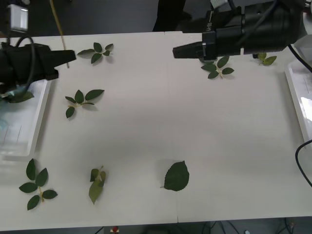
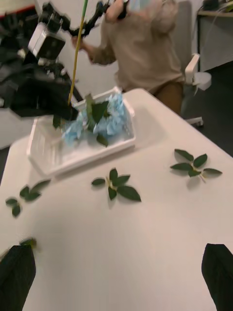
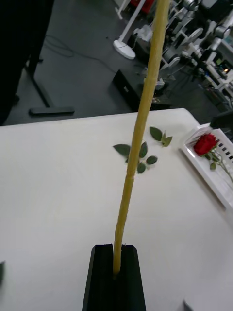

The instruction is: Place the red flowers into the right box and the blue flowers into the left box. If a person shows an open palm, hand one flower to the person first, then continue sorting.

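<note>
My left gripper (image 1: 70, 55) (image 3: 116, 250) hovers above the table's far left, beside the left box (image 1: 29, 131), and is shut on a long yellow-green flower stem (image 3: 141, 126). The stem rises steeply; its head is out of view. Across the table a person's hand (image 2: 80, 43) is on a black control arm. Blue flowers (image 2: 104, 119) lie heaped in the left box (image 2: 53, 160). One red flower (image 3: 205, 144) lies in the right box (image 3: 221, 180) (image 1: 298, 97). My right gripper (image 1: 176, 51) (image 2: 116, 255) hangs open and empty over the far middle of the table.
Loose green leaf sprigs lie scattered: two near the left box (image 1: 83, 97) (image 1: 97, 51), several along the front edge (image 1: 36, 185) (image 1: 96, 183) (image 1: 176, 176), two at the far right (image 1: 217, 67) (image 1: 265, 58). The person sits behind the table's left end.
</note>
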### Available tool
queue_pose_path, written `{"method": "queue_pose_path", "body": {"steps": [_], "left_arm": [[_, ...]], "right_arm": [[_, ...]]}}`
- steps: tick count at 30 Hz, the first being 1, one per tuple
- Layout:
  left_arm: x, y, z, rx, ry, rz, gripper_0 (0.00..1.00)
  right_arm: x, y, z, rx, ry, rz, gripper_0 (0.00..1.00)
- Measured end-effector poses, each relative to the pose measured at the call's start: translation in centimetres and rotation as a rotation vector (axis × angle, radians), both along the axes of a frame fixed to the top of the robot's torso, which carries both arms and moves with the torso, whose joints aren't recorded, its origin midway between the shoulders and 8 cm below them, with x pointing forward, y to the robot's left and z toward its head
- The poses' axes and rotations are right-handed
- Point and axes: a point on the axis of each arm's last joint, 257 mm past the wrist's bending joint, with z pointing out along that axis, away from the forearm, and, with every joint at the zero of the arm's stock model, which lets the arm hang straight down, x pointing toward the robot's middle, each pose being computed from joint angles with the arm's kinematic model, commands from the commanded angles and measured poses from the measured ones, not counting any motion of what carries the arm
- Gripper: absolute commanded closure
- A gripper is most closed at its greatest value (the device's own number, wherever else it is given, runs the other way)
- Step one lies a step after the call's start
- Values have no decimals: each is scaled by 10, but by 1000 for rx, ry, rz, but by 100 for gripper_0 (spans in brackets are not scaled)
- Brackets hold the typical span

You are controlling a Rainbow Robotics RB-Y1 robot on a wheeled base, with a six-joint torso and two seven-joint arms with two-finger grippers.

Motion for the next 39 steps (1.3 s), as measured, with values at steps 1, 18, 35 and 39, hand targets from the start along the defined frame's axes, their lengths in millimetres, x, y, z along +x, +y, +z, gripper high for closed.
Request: {"method": "queue_pose_path", "body": {"steps": [1,18,35,39], "left_arm": [[-5,18,-6,17,21,21,100],[-135,293,-99,417,385,493,100],[-209,436,-175,497,654,795,100],[-217,445,-195,560,694,803,100]], "right_arm": [[-4,-7,-5,-39,-17,18,0],[-29,-76,-9,-228,-148,133,0],[-35,-89,-13,-265,-132,141,0],[-26,-104,-24,-333,-140,107,0]]}}
